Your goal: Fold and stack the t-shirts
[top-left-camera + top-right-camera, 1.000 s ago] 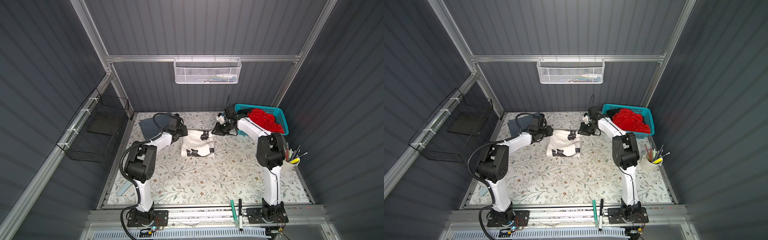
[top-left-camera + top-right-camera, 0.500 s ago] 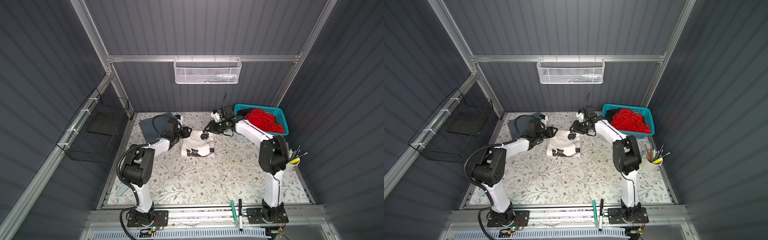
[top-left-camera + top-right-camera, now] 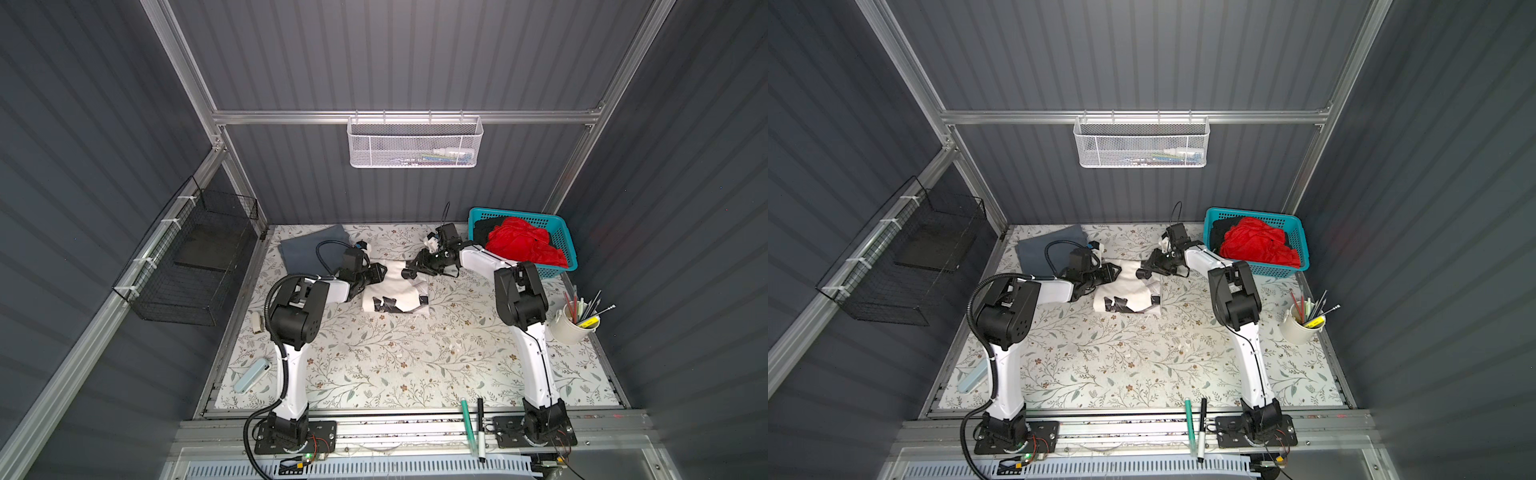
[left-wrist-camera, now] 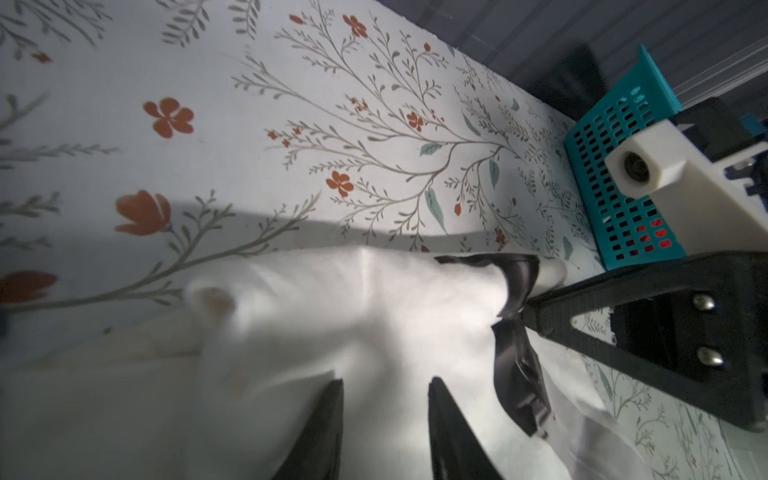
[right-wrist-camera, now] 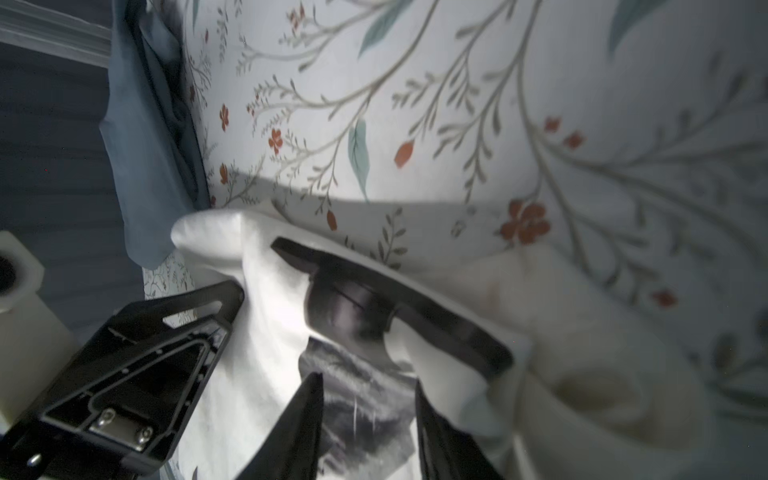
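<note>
Teal basket (image 3: 562,241): red shirt (image 3: 521,245), black shirt (image 3: 484,228) | left gripper (image 4: 385,380), right gripper (image 5: 368,380) apart over off-white shirt (image 3: 395,293)

white tee (image 3: 398,286) mid-table, grey tee (image 3: 307,249) back-left, red tee (image 3: 523,247) in basket (image 3: 562,245)

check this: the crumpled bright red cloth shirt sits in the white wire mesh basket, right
No: the crumpled bright red cloth shirt sits in the teal plastic basket, not the white wire mesh basket on the wall. Both top views show it.
</note>
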`<state>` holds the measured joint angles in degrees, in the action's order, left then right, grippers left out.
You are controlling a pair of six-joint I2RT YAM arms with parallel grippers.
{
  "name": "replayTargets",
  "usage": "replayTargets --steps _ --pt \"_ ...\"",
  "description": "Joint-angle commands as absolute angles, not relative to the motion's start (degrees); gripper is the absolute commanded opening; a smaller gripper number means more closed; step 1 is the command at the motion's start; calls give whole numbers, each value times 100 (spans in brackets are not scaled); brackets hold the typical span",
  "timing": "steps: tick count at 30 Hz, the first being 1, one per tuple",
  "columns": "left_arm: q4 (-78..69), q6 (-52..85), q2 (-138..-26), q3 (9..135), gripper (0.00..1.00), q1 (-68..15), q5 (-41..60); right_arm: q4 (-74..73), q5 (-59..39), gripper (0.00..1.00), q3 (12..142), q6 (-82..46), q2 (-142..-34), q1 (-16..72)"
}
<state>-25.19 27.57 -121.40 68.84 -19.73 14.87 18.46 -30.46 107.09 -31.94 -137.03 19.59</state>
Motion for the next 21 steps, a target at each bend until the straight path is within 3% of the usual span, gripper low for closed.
replayTargets --steps 1,6,10,15,19,21 --pt "-2819 2552 -12060 6755 34 -1952 1142 1751 -2698 42 10947 -3299 -13824 1863" --pt "-2713 2307 -11680 6603 33 -1955 1205 2070 -2782 41 11167 -3159 -13880 1773" --pt "-2193 2257 -10921 6394 32 -1963 1571 1545 -2624 42 9958 -3048 -12758 1813" --pt "-1747 3242 -10341 6069 33 -2027 2711 1011 -3116 46 8701 -3468 -11502 1860" --pt "-2093 3612 -10357 5691 32 -2202 3096 680 -4180 46 8504 -4033 -11615 2041" --pt "-2126 3663 -10352 5563 32 -2266 2987 704 -4101 46 8427 -4126 -11750 2199"
